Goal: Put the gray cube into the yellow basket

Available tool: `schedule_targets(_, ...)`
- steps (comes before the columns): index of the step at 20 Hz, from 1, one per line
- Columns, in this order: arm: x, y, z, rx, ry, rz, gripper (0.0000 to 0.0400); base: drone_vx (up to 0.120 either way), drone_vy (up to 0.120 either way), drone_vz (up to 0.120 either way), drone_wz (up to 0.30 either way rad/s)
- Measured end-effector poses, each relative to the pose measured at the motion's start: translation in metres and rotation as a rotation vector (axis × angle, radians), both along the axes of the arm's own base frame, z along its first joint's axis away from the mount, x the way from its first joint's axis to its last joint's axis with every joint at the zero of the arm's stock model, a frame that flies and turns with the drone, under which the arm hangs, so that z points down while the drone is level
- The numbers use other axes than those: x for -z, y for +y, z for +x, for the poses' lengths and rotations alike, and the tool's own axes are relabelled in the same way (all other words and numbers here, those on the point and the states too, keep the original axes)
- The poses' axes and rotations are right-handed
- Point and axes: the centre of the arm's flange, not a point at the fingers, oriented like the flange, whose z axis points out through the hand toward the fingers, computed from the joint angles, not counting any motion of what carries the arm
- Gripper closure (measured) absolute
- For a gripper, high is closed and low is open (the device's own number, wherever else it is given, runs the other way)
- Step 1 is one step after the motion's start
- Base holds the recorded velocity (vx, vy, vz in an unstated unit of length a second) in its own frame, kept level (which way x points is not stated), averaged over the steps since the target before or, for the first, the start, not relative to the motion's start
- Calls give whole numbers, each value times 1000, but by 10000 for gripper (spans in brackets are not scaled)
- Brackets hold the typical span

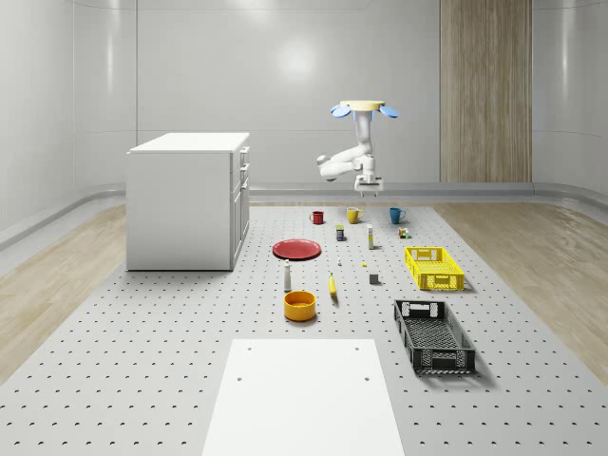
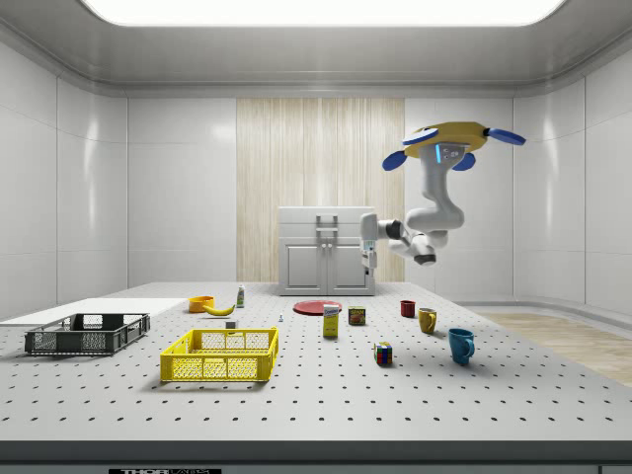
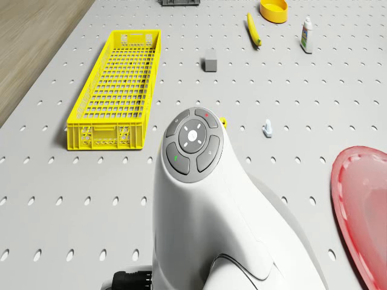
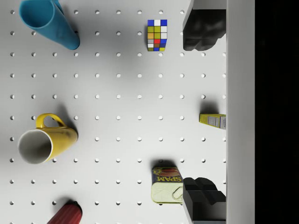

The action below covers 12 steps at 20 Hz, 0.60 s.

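Observation:
The gray cube (image 1: pixel 374 278) (image 3: pixel 210 61) lies on the perforated table, a short way to the whole-scene view's left of the yellow basket (image 1: pixel 434 268) (image 3: pixel 118 90) (image 2: pixel 221 355). The drone (image 1: pixel 364 107) (image 2: pixel 449 143) hovers high over the far end of the table, above the row of mugs. Its arm hangs down with the gripper (image 1: pixel 367 190) (image 2: pixel 369 262) (image 4: pixel 199 114) well above the table and far from the cube. In the wrist view the two black fingers (image 4: pixel 203 30) stand wide apart with nothing between them; the gripper is open.
Below the gripper are a blue mug (image 4: pixel 49 23), yellow mug (image 4: pixel 44 140), red mug (image 4: pixel 65 214), Rubik's cube (image 4: pixel 157 35), spam can (image 4: pixel 166 185) and small box (image 4: pixel 212 120). Elsewhere stand a red plate (image 1: pixel 297 249), banana (image 1: pixel 332 284), orange bowl (image 1: pixel 299 305), black basket (image 1: pixel 434 334) and white cabinet (image 1: pixel 187 199).

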Motion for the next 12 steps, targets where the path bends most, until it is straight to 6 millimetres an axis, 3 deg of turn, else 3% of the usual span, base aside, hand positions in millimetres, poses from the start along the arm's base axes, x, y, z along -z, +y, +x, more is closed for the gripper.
schedule_targets(12,0,0,0,0,0,-1,0,120,0,0,0)
